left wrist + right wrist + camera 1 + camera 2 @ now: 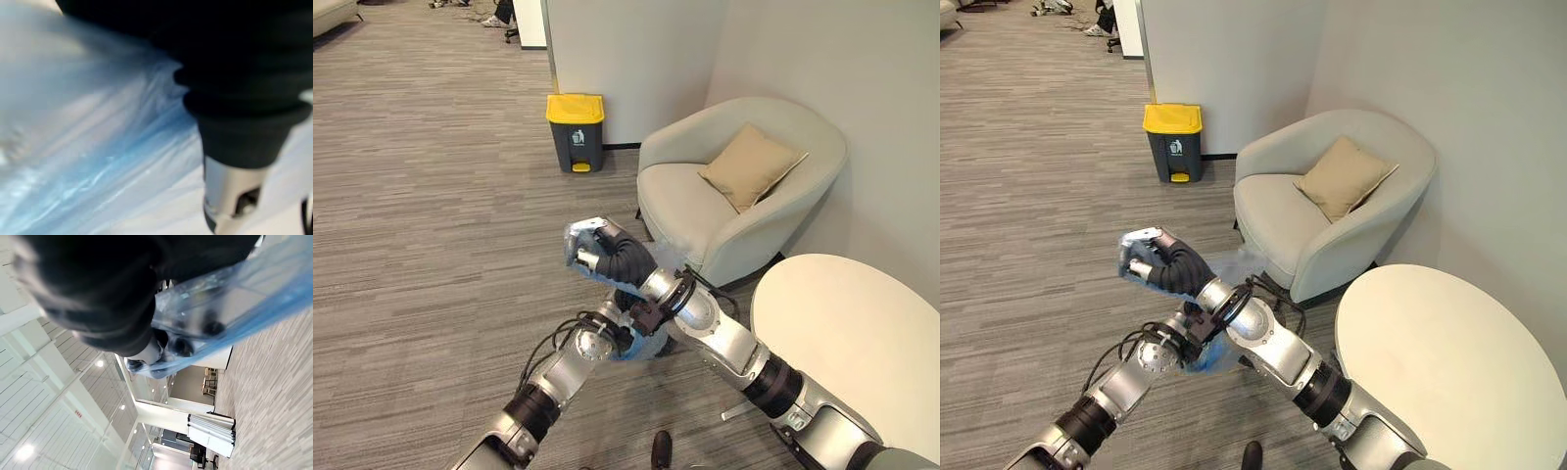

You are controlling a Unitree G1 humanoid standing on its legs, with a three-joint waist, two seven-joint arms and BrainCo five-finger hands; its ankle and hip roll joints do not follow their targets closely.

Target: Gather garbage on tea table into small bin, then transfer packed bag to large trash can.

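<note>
My right hand (595, 249) is raised above the carpet, its fingers curled round the top of a translucent blue plastic bag (648, 345). The wrist view shows its dark fingertips (213, 327) through the bag's film (234, 298). The bag hangs down below my right forearm. My left hand (610, 328) sits low against the bag, under the right forearm and mostly hidden by it. Blue film (98, 161) lies close in front of the left wrist. The large trash can (576, 132), dark grey with a yellow lid, stands shut against the wall ahead.
A beige armchair (773, 220) with a tan cushion (750, 164) stands to the right of the can. A round white table (862, 343) is at lower right. Grey carpet stretches ahead and to the left.
</note>
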